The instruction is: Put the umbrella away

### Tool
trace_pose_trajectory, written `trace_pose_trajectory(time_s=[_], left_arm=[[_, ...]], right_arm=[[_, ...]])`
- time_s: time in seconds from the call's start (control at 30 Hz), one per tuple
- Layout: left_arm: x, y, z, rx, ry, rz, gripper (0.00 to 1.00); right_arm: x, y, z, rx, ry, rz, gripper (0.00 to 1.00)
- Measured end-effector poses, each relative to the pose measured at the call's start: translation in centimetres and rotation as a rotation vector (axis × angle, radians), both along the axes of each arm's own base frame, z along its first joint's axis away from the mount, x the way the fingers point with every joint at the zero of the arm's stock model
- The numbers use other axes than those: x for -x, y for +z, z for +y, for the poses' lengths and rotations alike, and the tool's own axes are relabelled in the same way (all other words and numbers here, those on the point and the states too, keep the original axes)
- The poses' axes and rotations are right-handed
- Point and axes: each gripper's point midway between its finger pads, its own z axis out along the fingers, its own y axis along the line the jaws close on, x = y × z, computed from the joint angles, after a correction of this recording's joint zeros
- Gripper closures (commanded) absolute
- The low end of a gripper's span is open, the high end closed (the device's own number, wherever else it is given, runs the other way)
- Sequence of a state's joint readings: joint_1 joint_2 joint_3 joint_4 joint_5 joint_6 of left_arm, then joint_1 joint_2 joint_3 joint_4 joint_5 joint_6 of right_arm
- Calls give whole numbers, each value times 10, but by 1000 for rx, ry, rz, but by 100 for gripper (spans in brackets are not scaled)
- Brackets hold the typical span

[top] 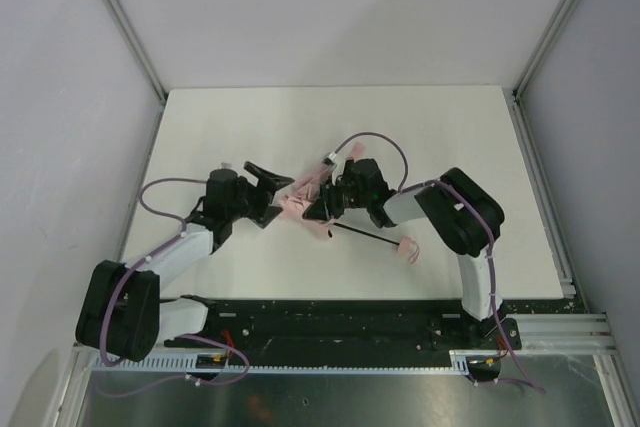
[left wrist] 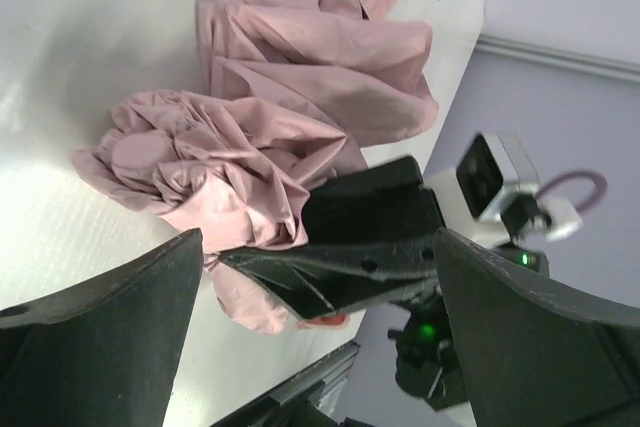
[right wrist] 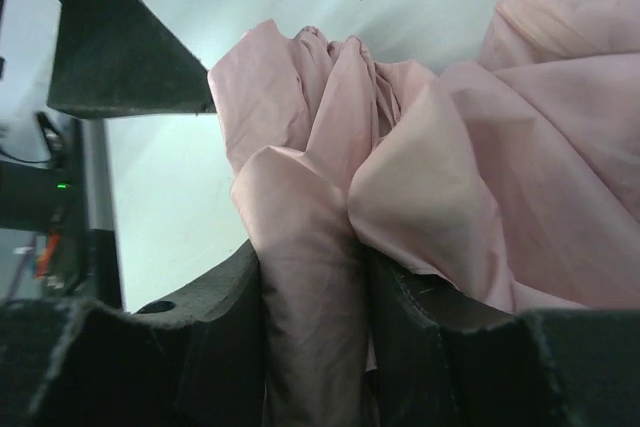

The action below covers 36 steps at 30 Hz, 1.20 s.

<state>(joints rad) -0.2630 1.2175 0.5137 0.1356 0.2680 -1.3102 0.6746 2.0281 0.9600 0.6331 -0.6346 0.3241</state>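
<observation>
Left claw (top: 272, 194) stood wide open at centre-left of frame, just beside the umbrella (top: 299, 203). The umbrella lay bunched mid-frame on the surface (top: 450, 127), its shaft running lower right. Right claw (top: 326, 209) was clamped on its pink fabric.

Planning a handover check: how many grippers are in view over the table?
2. The left gripper stands open just left of the umbrella; the right gripper is shut on a fold of its pink canopy from the right. None seems hidden.
</observation>
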Motion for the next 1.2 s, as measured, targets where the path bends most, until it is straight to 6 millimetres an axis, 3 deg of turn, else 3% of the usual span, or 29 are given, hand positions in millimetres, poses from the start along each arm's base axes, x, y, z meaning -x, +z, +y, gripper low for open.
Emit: trace_pose_trajectory(time_s=[0.13,0.33,0.6,0.77,0.87,1.03,1.13,1.2], left_arm=[[6,0,-17,18,-45,1,1],[20,-16,-39,35,-86,69,1],[21,-40,-30,3,-2,126,1],[17,-71,-28,-36,24,203,6],[7,-71,-30,-43,39,184,22],[-2,-85,-34,-87,38,182,70],[-9,-88,-37,-86,35,175,92],[-10,-87,-38,-79,37,171,98]], right_arm=[[-2,1,-1,-74,17,130,100],[-4,1,-2,-107,25,236,100],[-4,1,-1,-100,25,259,100],[-4,1,-1,-96,26,265,100],[-4,1,-1,-92,27,267,100],[-4,0,1,-73,36,267,100],[-6,-2,2,-48,27,259,99],[-6,-2,2,-33,20,252,92]])
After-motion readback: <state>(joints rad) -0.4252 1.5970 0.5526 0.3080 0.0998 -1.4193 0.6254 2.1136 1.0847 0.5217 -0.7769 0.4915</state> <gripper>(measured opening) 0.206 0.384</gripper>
